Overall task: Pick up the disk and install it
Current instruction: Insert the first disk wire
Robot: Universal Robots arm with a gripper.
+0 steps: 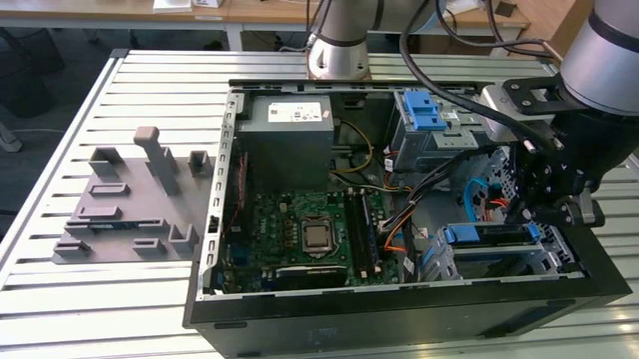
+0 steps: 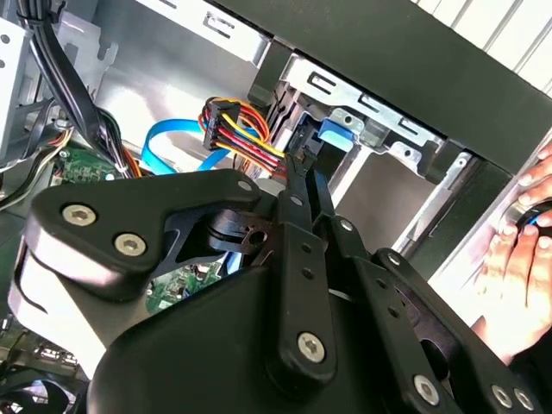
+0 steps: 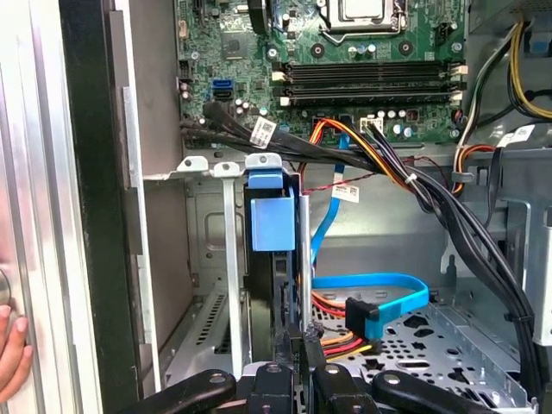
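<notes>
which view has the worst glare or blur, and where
Second wrist view: the hand at the frame edge is washed out by bright light, and the end effector body up close looks soft. Exterior view: evenly lit, only mild shadow inside the case. First wrist view: motherboard crisp.

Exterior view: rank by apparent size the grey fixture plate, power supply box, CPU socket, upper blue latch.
1. Grey fixture plate, largest.
2. Power supply box.
3. Upper blue latch and CPU socket look about alike; the latch sits farther back, so their order is unsure.
</notes>
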